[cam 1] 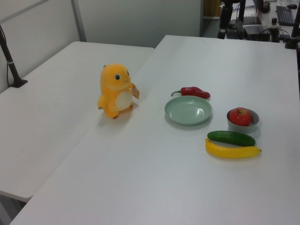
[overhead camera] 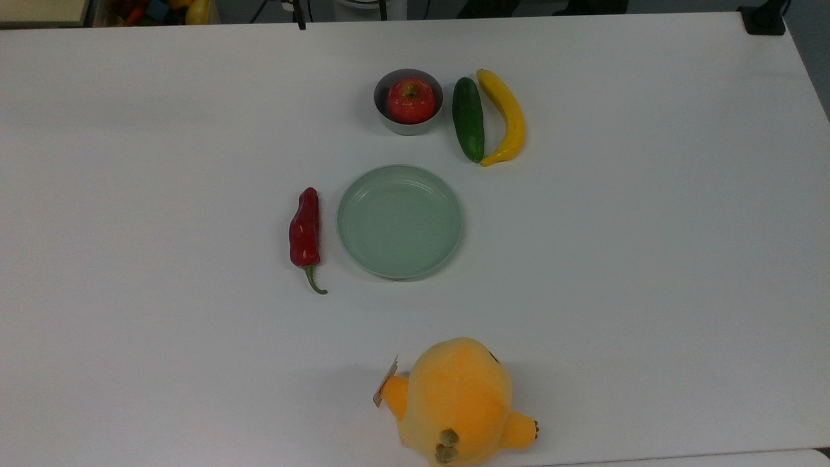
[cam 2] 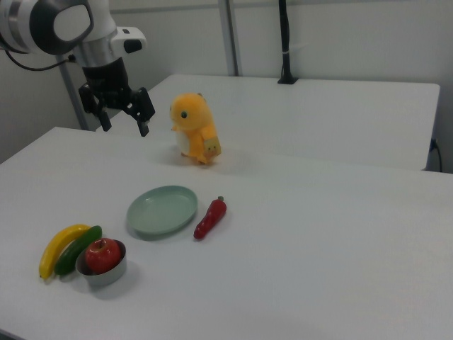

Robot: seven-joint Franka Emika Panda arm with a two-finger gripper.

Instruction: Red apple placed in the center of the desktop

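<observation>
A round, glossy red apple (overhead camera: 410,100) with a small yellow-green stem dimple sits inside a small grey metal bowl (overhead camera: 382,115), in the upper middle of the top view. In the right view the apple (cam 2: 102,254) and bowl (cam 2: 106,275) are at the lower left of the frame. The bowl stands on a smooth, matte white desktop (overhead camera: 648,259).

Just beside the bowl, on the top view's right, lies a dark green cucumber (overhead camera: 468,119), and touching it a curved yellow banana (overhead camera: 507,117). Below them in the frame is a round, shallow, pale green plate (overhead camera: 399,221) with a raised rim. Near the plate, on the top view's left, lies a long shiny red chili pepper (overhead camera: 305,229) with a green stem. At the bottom middle of the frame stands a fuzzy orange plush toy (overhead camera: 457,402) with a paper tag.

In the upper left of the right view, the white arm's black gripper (cam 2: 124,122) hangs above the desktop, well apart from the apple, fingers spread wide and holding nothing.
</observation>
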